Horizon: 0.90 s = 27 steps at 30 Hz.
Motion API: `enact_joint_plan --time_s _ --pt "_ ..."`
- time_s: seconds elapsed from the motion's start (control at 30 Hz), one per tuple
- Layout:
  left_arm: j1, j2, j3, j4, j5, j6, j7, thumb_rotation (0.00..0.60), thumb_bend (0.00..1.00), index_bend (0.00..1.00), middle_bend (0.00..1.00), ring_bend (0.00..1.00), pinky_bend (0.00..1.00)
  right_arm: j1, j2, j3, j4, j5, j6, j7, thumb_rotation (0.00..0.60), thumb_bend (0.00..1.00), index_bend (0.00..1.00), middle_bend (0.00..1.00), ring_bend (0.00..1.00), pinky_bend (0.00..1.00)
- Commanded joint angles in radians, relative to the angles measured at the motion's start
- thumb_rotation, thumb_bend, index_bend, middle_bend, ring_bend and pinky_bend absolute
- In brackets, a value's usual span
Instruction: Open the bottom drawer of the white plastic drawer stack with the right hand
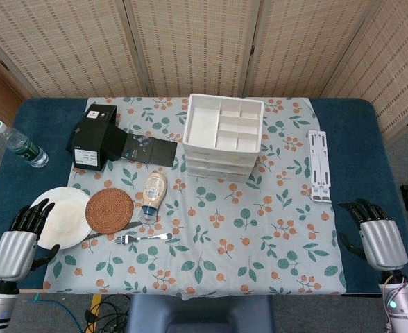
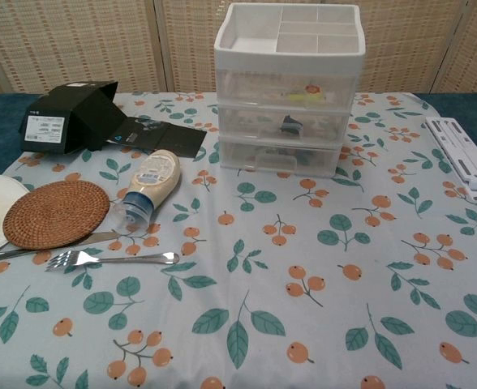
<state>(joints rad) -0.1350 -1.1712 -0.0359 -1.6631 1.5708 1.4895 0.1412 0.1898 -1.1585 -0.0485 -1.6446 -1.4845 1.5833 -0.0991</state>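
The white plastic drawer stack [image 1: 223,137] stands at the far middle of the table [image 1: 343,114], on the floral cloth [image 1: 232,236]. All its drawers appear closed. The bottom drawer [image 2: 277,156] sits flush with the two above it, and its pull recess is visible at the centre of the front in the chest view.

The right hand [image 1: 374,232] hovers above the near right edge of the table, well apart from the stack, holding nothing; its fingers [image 1: 360,208] are spread and slightly curled. The left hand [image 1: 20,239] hovers above the near left edge beside the plate [image 1: 58,215], likewise empty with its fingers apart.

Assessment: the reach has not begun. The right hand needs to travel forward and inward, passing clear of the white folded stand [image 1: 319,164] lying to the right of the stack. The approach should be low, near cloth level, so that the fingers hook under the bottom pull and not the middle drawer's.

Risk: the stack looks light and may slide toward the robot instead of opening. A slow, straight pull along the drawer's axis is advisable. The squeeze bottle [image 2: 147,185] and fork [image 2: 113,259] lie left of the path and should not interfere.
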Motion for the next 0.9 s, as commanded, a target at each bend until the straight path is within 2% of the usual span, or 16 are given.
enact_joint_plan --time_s 0.03,0.37,0.57,0.7,0.77,0.9 --pt "-0.001 -0.001 -0.001 0.000 -0.003 -0.001 0.003 0.600 0.25 0.06 0.07 0.11 0.09 -0.005 -0.005 0.008 0.006 -0.009 -0.006 0.007 0.600 0.31 0.21 0.28 0.21 0.22" --pt "0.003 0.006 0.002 -0.007 -0.008 0.001 0.006 0.600 0.25 0.06 0.07 0.11 0.09 -0.007 0.003 0.020 -0.036 -0.046 -0.047 -0.022 0.600 0.31 0.21 0.28 0.22 0.25" --pt "0.005 0.007 0.005 -0.009 -0.004 0.003 0.006 0.600 0.25 0.06 0.07 0.11 0.09 0.008 -0.001 0.034 -0.080 -0.049 -0.093 -0.008 0.600 0.31 0.21 0.30 0.33 0.47" --pt "0.008 0.010 0.005 -0.009 -0.006 0.007 0.004 0.600 0.25 0.06 0.07 0.11 0.09 0.033 -0.014 0.051 -0.102 -0.024 -0.156 0.038 0.600 0.32 0.21 0.35 0.45 0.66" --pt "0.009 0.012 0.005 -0.009 -0.006 0.010 0.002 0.600 0.25 0.06 0.07 0.11 0.09 0.052 -0.017 0.061 -0.120 0.005 -0.206 0.072 0.600 0.32 0.21 0.38 0.50 0.73" --pt "0.011 0.013 0.007 -0.010 -0.007 0.012 0.002 0.600 0.25 0.06 0.07 0.11 0.09 0.092 -0.024 0.083 -0.163 0.057 -0.303 0.136 0.600 0.35 0.20 0.48 0.59 0.78"
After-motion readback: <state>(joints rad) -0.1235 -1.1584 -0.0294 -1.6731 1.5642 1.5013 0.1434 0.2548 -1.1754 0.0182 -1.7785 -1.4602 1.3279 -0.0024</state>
